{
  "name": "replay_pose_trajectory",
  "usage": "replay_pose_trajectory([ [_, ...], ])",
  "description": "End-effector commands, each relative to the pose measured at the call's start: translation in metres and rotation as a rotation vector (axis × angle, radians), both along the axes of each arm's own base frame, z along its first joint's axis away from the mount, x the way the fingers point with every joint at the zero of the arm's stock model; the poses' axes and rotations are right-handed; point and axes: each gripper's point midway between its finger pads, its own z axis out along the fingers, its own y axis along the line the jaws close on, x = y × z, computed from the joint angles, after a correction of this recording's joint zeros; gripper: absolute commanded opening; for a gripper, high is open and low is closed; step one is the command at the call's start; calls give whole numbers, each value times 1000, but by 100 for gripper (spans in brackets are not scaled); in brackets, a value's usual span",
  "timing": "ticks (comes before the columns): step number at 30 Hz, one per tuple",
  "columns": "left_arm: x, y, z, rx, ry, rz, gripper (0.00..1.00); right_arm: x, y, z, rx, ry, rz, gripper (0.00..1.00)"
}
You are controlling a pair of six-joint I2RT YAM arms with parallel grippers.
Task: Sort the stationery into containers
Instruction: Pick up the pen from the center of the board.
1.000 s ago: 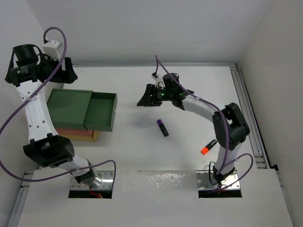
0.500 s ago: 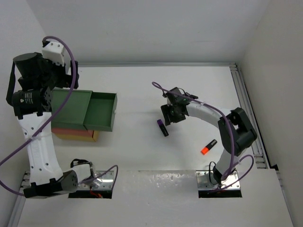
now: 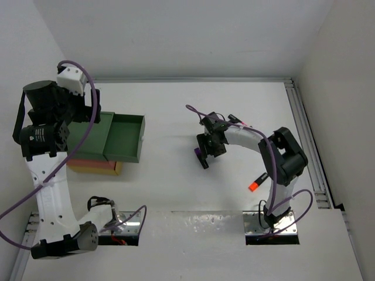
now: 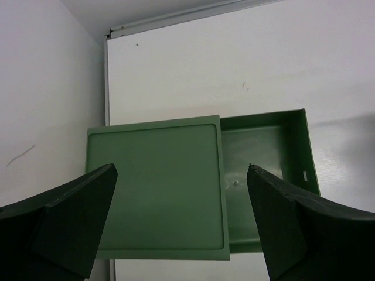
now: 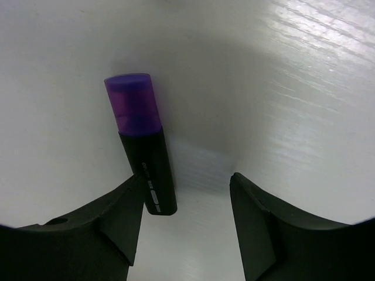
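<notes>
White walls (image 3: pixel 176 35) close my white table (image 3: pixel 167 190) at nine, twelve and three o'clock. A metal rail (image 3: pixel 304 137) runs at three.

Flat white tabletop (image 3: pixel 170 181), matt over most of its area. It is enclosed by a plain white back wall (image 3: pixel 176 35), a white left side wall (image 3: pixel 17 23) and a white right side wall (image 3: pixel 345 88). A silvery metal rail (image 3: pixel 304 134) runs along the right edge of the tabletop, from the far corner towards the near side. A thinner grey metal strip (image 3: pixel 146 79) lines the far edge where tabletop meets back wall. A glossy white front panel (image 3: pixel 193 222) spans the near edge and shows bright reflections. In the left wrist view, a faint grey scratch (image 4: pixel 20 155) marks the left side wall, and a small dark speck (image 4: pixel 245 86) lies on the tabletop. In the right wrist view the tabletop shows a streaked sheen.
</notes>
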Motion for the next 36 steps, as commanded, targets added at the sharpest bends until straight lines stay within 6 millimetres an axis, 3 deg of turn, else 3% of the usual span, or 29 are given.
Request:
replay_pose_trajectory([
  [1, -5, 4, 4, -8, -30, 34, 100, 3, 18, 3, 57, -20, 7, 59],
  [7, -9, 8, -8, -19, -9, 50, 100, -3, 29, -5, 38, -22, 60, 57],
  [12, -13, 11, -13, -29, -3, 71, 100, 2, 30, -19, -17, -17, 79, 50],
  [14, -14, 11, -15, -31, -2, 73, 100, 3, 27, -21, -27, -16, 78, 41],
  [16, -15, 12, -17, -31, 4, 77, 100, 2, 29, -20, -22, -14, 87, 22],
  [19, -15, 14, -19, -35, 7, 86, 100, 0, 40, 0, 54, -3, 105, 5],
  [20, -14, 14, -20, -40, 8, 86, 100, 1, 44, 9, 95, -1, 100, 2],
  [22, -13, 14, -21, -50, 10, 87, 100, 8, 58, 49, 216, -43, 88, 0],
  [24, -13, 14, -23, -64, 13, 88, 100, 7, 83, 103, 430, -41, 103, 0],
  [25, -13, 14, -22, -66, 12, 87, 100, 15, 85, 118, 460, -76, 89, 0],
  [27, -12, 12, -26, -88, 21, 78, 100, 18, 101, 169, 601, -120, 129, 0],
  [28, -10, 3, -30, -110, 32, 30, 100, 17, 112, 200, 694, -141, 152, 0],
  [31, -11, -23, -37, -195, 48, -92, 100, 18, 122, 239, 824, -191, 141, 0],
  [32, -13, -49, -33, -265, 41, -221, 99, 21, 129, 258, 886, -242, 165, 0],
  [33, -14, -61, -31, -313, 34, -279, 99, 20, 131, 274, 930, -256, 161, 0],
  [34, -15, -83, -22, -453, 24, -358, 97, 22, 136, 291, 972, -297, 182, 0],
  [35, -14, -92, -19, -530, 28, -391, 95, 21, 140, 298, 990, -309, 193, 0],
  [36, -9, -102, -1, -640, -11, -419, 94, 20, 144, 305, 1003, -313, 200, 0],
])
